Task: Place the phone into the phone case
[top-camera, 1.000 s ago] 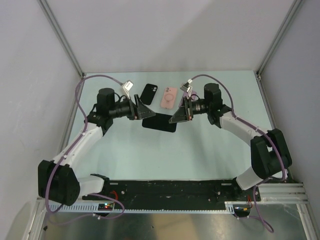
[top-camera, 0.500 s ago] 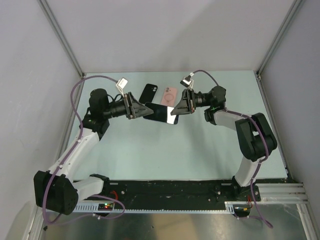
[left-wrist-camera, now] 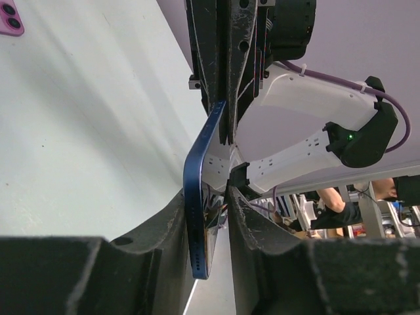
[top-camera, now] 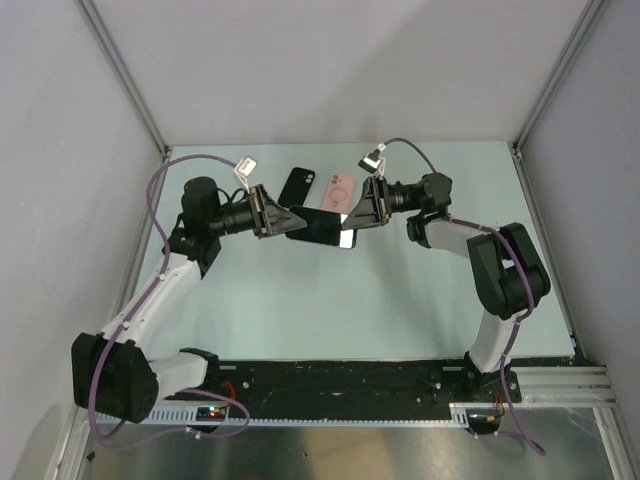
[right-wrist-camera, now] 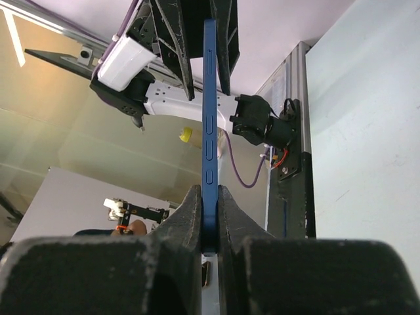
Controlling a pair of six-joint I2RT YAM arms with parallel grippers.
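Above the desk (top-camera: 400, 290), the blue phone (top-camera: 322, 226) is held in mid-air, its long axis stretched crosswise between the two arms. Its right end is clamped in the right tool (top-camera: 350, 222). Its left end is straddled by the left tool (top-camera: 292, 219), with a gap beside one finger. Just beyond, the pink phone case (top-camera: 338, 193) is seen flat on the desk beside a black case (top-camera: 298, 186), nearer the right arm.
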